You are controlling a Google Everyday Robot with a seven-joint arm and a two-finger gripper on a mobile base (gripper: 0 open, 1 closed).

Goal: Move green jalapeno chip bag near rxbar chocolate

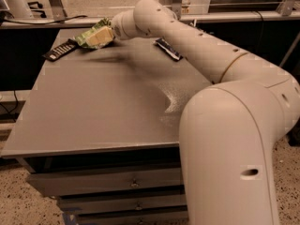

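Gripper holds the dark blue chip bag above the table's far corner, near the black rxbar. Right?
No. In the camera view the gripper is open at the green jalapeno chip bag, not a blue one, above the far corner near the rxbar chocolate.

You had a single view to work from. It sat high on the robot's own side of the table [93,111] and looked forward and down across the top toward the far edge. The arm [201,50] rose from the lower right, so close to the lens that its bulk filled that corner and hid the table's right side from you. The near edge and the drawers [108,184] lay along the bottom of your view, with floor [18,196] at the lower left. The gripper [101,35] was far from the lens, at the table's far left, against the bag [86,35], and small in view.
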